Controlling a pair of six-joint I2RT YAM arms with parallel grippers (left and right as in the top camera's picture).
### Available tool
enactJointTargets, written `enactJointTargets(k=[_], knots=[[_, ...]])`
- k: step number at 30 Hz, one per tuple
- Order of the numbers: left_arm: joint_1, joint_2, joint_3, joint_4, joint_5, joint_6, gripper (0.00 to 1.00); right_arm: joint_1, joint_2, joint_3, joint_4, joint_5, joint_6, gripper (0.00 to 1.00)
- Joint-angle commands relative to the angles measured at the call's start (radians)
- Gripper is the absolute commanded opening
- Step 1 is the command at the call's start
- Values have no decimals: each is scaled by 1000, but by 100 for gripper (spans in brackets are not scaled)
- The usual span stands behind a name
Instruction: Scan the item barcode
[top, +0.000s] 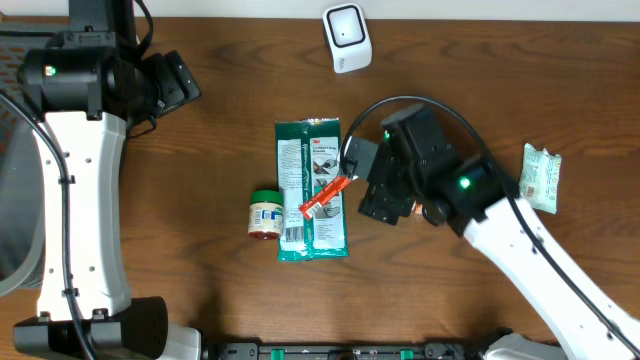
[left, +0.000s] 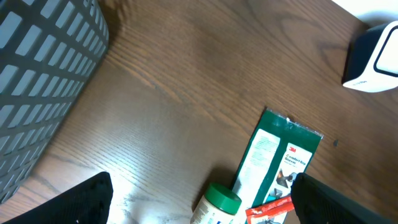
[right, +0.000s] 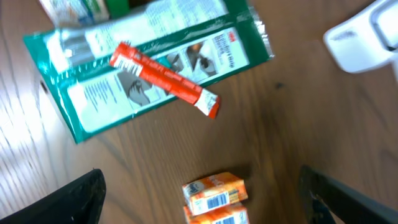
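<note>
Pick-up step: the right claw (right: 200, 177) hovers spread over the red packet (right: 214, 190), which lies on the green package below its fingers. Next it should descend, pinch the red packet, and present the barcode to the scanner (right: 367, 34) ahead. The left claw (left: 202, 183) is spread too.

Left gripper (left: 199, 190): jaws spread wide, arm extended forward. Right gripper (right: 199, 180): jaws spread wide, arm reaching inward.

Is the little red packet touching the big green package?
Touching. The right wrist view shows the red packet lying across the front of the green package, with one end poking past its edge over the wooden table.
</note>
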Motion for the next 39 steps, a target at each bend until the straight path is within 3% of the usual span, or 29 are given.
enactJointTargets(k=[1, 3, 8, 14, 18, 29, 31, 35, 39], knots=[[3, 6, 9, -2, -6, -8, 92, -34, 82, 5, -1, -111, -213, 95], [3, 6, 9, -2, -6, -8, 92, -43, 131, 5, 1, -151, -306, 92], [3, 6, 9, -2, -6, -8, 92, -66, 253, 5, 88, -185, -414, 68], [3, 6, 9, -2, -6, -8, 92, -95, 380, 5, 200, -183, -497, 69], [3, 6, 9, -2, -6, -8, 92, -111, 431, 5, 250, -211, -548, 64], [3, 6, 9, -2, -6, -8, 92, -132, 527, 4, 293, -264, -548, 56], [3, 6, 9, -2, -6, -8, 92, -134, 551, 4, 299, -264, -548, 52], [3, 6, 9, -2, -6, -8, 92, -134, 586, 4, 309, -264, -547, 33], [3, 6, 9, -2, -6, -8, 92, -134, 588, 4, 306, -264, -546, 23]])
